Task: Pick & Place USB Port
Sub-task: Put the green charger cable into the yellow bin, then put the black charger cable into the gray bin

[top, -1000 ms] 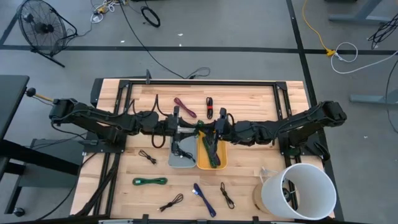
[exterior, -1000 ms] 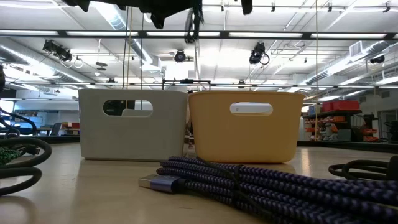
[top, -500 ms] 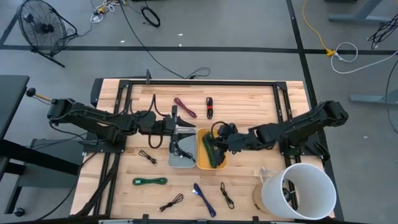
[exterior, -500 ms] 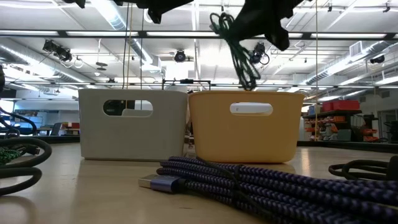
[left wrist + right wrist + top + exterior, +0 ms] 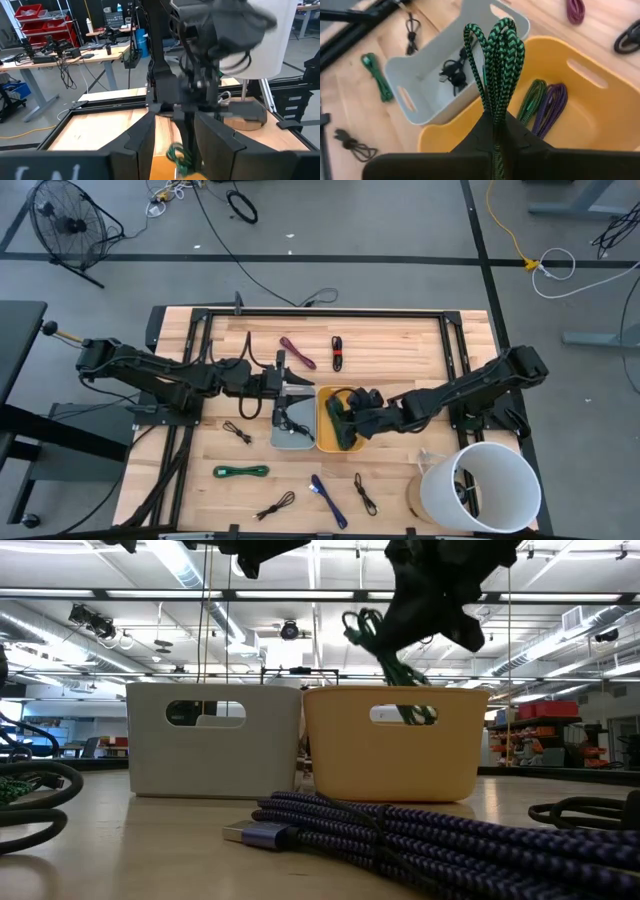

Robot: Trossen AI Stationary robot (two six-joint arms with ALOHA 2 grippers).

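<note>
A green-and-black braided cable (image 5: 495, 55), bundled in loops, is in my right gripper (image 5: 347, 418), which is shut on it above the yellow bin (image 5: 321, 420). In the low view the cable (image 5: 385, 655) hangs under the gripper (image 5: 432, 602). The yellow bin (image 5: 585, 120) holds a green and a purple cable. The grey bin (image 5: 276, 432) beside it holds a black cable. My left gripper (image 5: 300, 387) hovers open at the grey bin's far edge, facing the right gripper. My right gripper pinches the bundled cable between its two fingers at the bundle's middle (image 5: 495, 117). The fingers come from the table's right, slanting down. The looped end (image 5: 492, 35) sticks out past the fingertips. The other end (image 5: 415, 712) hangs down behind the yellow bin's rim (image 5: 390, 690).
Loose cables lie on the table: green (image 5: 240, 471), blue-purple (image 5: 328, 500), black ones (image 5: 237, 432) (image 5: 275, 505) (image 5: 365, 492), maroon (image 5: 298, 352) and red-black (image 5: 337, 352) at the far side. A white bucket (image 5: 480, 485) stands at the near right corner.
My right gripper has carried the cable from beside the left gripper toward the table's near edge and down over the yellow bin. The cable's lower end, hanging free above the bin half a second ago, now dips below the rim.
</note>
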